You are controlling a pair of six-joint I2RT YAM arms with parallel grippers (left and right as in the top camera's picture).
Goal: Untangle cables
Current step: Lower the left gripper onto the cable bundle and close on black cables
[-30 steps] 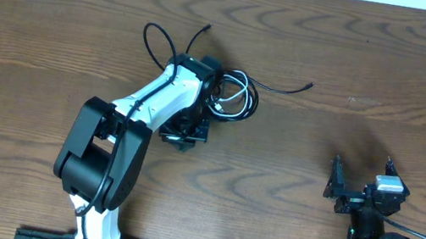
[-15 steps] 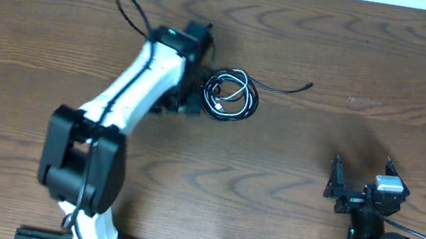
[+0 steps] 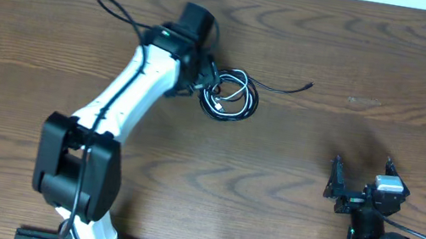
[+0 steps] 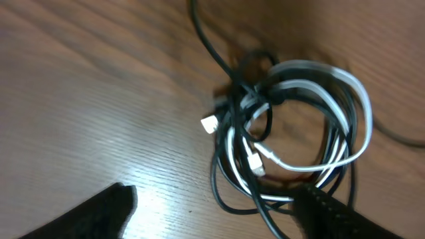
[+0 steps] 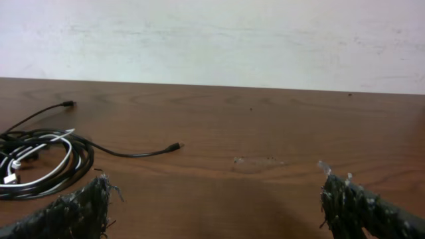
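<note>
Since a second ago the left arm (image 3: pixel 128 89) has swung up and toward the far side of the worktop (image 3: pixel 335 53). Its own black cable now arcs away toward the far left corner. The cables (image 3: pixel 229 96) sit where they were, as a loose, roughly round coil just right of the arm's wrist, toward the far side of the worktop.

From the coil's upper right edge a thin black tail (image 3: pixel 282 88) runs to the right along the wood. It ends in a small plug pointing right and slightly away from the robot.

Up close, the coil is several turns of thin black cord with a white cord (image 4: pixel 319 73) looped through them. The strands cross and knot at the coil's upper left. Two small white plugs lie inside the ring, one at its left edge and one nearer the middle.

The left end effector (image 4: pixel 216 196) hangs just over the near edge of the coil with its fingers spread wide, and nothing is gripped between them.

The right end effector (image 5: pixel 219 209) is well apart from the cables, near the front right of the worktop. Its jaws stand fully apart and empty, and it faces the pale wall (image 5: pixel 265 33).
</note>
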